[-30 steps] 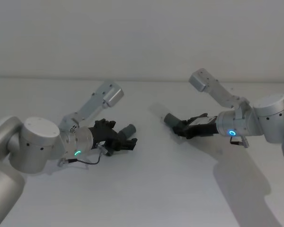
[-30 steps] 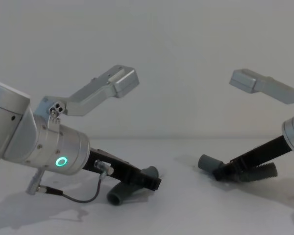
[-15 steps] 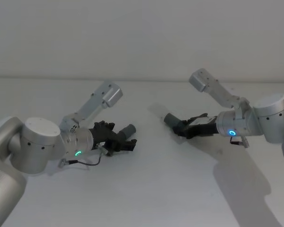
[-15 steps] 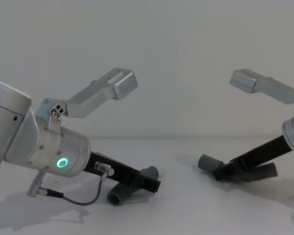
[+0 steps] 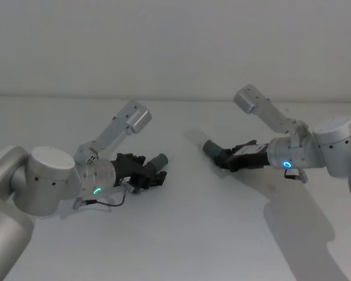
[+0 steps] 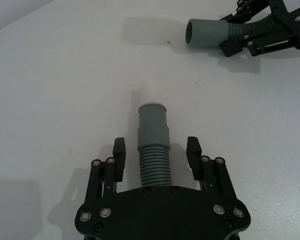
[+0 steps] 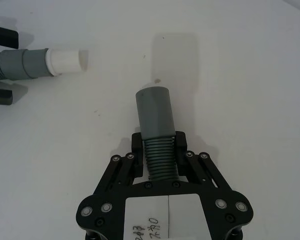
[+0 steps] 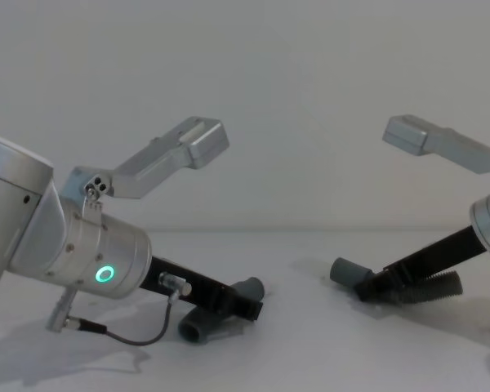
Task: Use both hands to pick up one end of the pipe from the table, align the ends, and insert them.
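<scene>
The left claw (image 6: pixel 156 152) is spread around the white-tipped pipe piece (image 5: pixel 159 160), left of centre on the surface (image 5: pixel 187 234); the right claw (image 7: pixel 158 145) pinches the socket piece (image 5: pixel 212 147), right of centre; both look light, bendy; grip ribs near cuffs.

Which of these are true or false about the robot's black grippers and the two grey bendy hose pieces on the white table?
1. The black two-finger left gripper squeezes the dark-grey ribbed hose piece with the white tip. False: its fingers stand open, with a gap on each side.
2. The black two-finger right gripper clamps the ribbed part of the dark-grey hose piece with the open socket. True.
3. The two hose pieces are joined. False: bare white table lies between them.
4. A green ring light glows on the left arm. True.
</scene>
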